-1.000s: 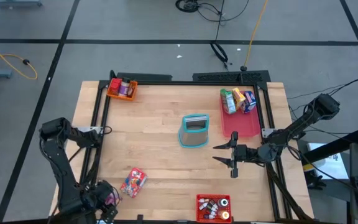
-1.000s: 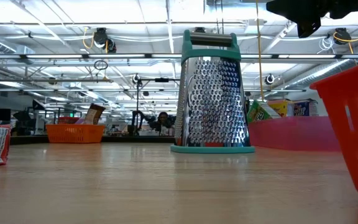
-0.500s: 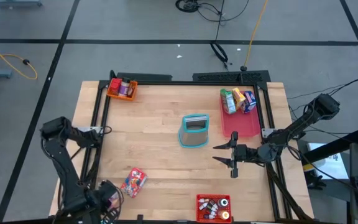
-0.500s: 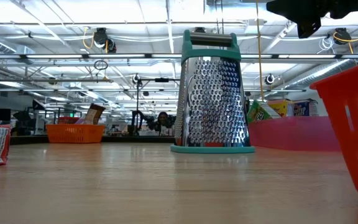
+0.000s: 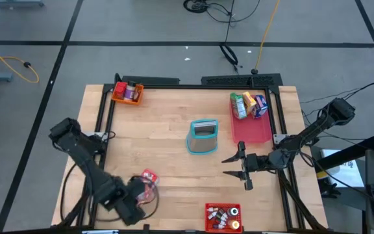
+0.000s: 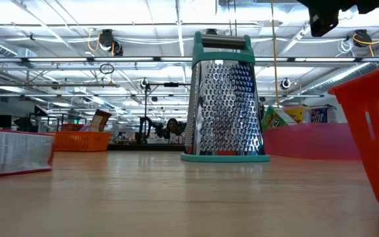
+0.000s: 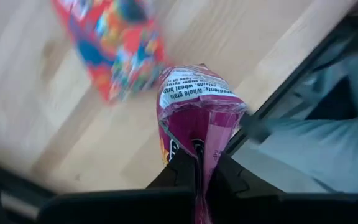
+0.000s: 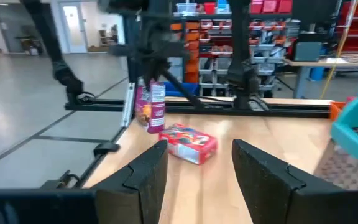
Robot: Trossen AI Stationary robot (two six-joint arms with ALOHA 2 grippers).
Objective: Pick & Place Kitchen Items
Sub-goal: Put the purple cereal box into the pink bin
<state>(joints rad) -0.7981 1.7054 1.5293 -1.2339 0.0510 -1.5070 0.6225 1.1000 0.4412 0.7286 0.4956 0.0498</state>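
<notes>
Dangling from the left hand, a crinkled magenta packet.

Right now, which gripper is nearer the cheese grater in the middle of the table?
The right gripper. It hovers open just off the cheese grater, toward the near right side. The left gripper is farther off at the near left edge, shut on a pink packet.

The high view looks straight down on the whole tabletop. The low view sits at surface level, facing the grater and the room behind. The left wrist view looks closely down past its claw. The right wrist view faces across the tabletop; both wrist views share the red box.
</notes>
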